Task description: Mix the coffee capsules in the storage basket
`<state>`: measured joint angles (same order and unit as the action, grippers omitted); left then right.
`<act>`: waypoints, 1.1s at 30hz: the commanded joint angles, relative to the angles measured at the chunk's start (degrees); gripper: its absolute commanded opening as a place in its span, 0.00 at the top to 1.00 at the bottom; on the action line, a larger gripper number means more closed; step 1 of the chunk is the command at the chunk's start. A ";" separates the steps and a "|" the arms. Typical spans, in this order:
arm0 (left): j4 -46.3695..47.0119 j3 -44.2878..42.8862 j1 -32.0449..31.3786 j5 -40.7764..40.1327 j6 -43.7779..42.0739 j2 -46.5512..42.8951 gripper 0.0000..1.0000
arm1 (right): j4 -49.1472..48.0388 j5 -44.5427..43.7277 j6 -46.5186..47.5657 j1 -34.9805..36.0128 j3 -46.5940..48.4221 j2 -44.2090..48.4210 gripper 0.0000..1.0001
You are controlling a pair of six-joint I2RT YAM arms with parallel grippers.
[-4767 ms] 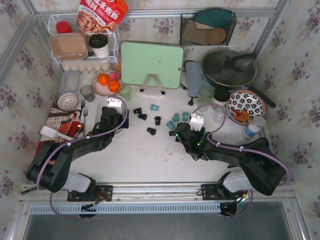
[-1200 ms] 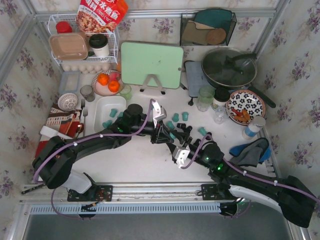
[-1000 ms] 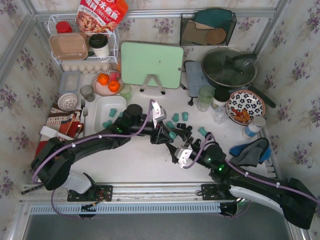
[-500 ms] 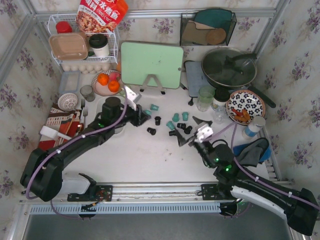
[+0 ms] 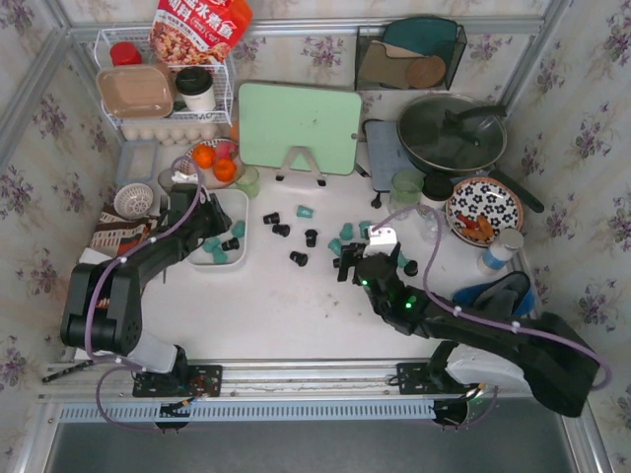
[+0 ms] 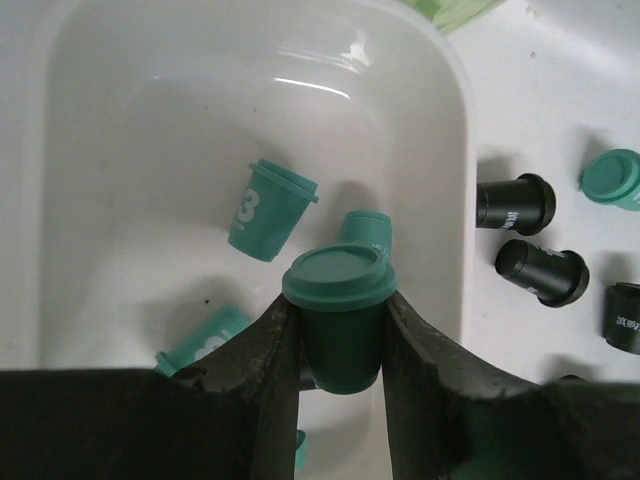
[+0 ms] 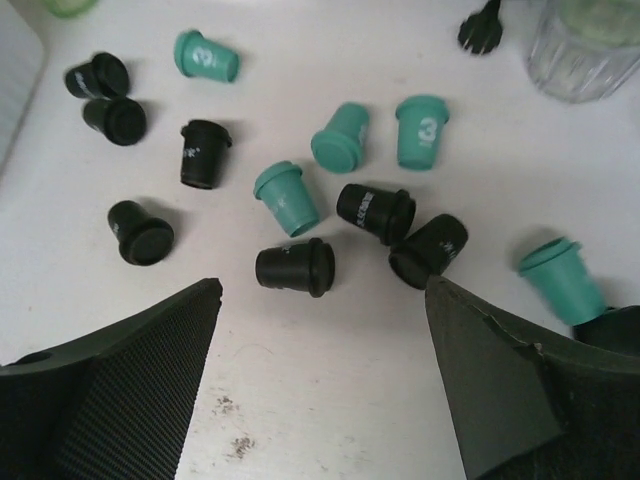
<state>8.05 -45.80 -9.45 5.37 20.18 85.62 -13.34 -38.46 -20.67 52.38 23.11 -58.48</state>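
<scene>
The left gripper [image 6: 340,345] is clamped on a teal capsule [image 6: 337,285], its two fingers pressing the cup's sides just under the lid. It holds the capsule over the storage basket [image 6: 150,140], the white dish at the left of the table [image 5: 296,315].

Four more teal pods lie inside the basket. One on its side [image 6: 270,210] carries a white numeral that looks like a 3. A second [image 6: 366,226] is partly hidden behind the held capsule. A third [image 6: 200,340] has white print cut off by the finger (not readable). Just outside the basket's right wall lie two black capsules [image 6: 515,203], side by side on the table.

The right gripper [image 7: 322,300] has its jaws wide apart and holds nothing. It hangs over the loose scatter of teal and black pods at mid-table. Two teal ones there show a white "3" [image 7: 208,55] [image 7: 422,130]. A black pod [image 7: 203,153] and another beside the teal group [image 7: 375,212] bear white lettering too small to read.

A red bag [image 5: 202,30] on the wire rack [image 5: 108,49] at the back has large white Chinese characters, not legible from above.
</scene>
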 commanded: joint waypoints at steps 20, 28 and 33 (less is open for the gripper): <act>-8.53 3.70 -7.14 -11.21 -5.92 -14.43 0.21 | -1.46 1.03 -13.83 -1.64 13.06 -35.04 0.23; -7.51 4.39 -8.55 -9.81 -5.89 -16.06 0.21 | 1.17 -0.22 -11.14 -3.42 16.08 -37.31 0.26; -7.24 4.67 -8.91 -9.26 -5.55 -16.03 0.21 | 1.96 1.25 -10.13 -4.12 16.33 -37.85 0.49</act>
<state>0.01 -41.30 -18.20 -4.43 14.90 69.65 -12.14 -37.08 -32.10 48.47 39.35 -96.07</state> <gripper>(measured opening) 0.794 0.597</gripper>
